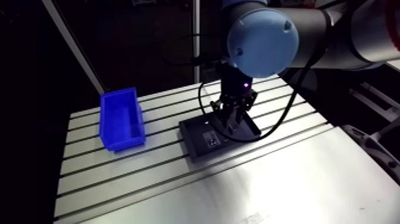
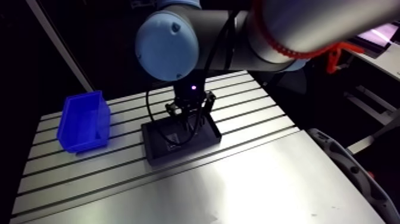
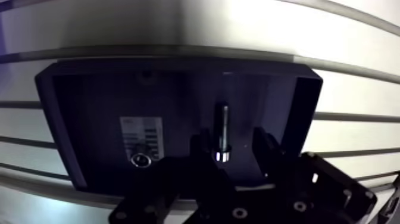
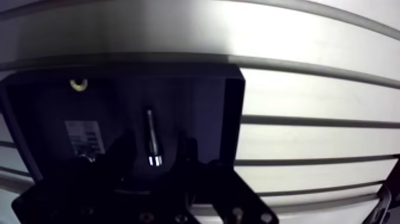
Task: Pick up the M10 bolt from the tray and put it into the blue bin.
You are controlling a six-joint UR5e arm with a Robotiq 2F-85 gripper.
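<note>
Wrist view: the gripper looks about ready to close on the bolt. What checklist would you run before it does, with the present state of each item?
1. The bolt lies between the fingers of the gripper: ok.
2. The fingers are open, with a gap on each side of the bolt: ok.
3. The bolt lies flat in the tray: ok.
4. The fingers are low enough to grip it: cannot tell.
5. The round part in the tray is clear of the fingers: ok.
6. The bin stands open side up on the table: ok.

A slotted aluminium table point(image 1: 268, 179), blue bin point(image 1: 122, 119) and black tray point(image 1: 193, 141) mark a robotics lab bench.
</note>
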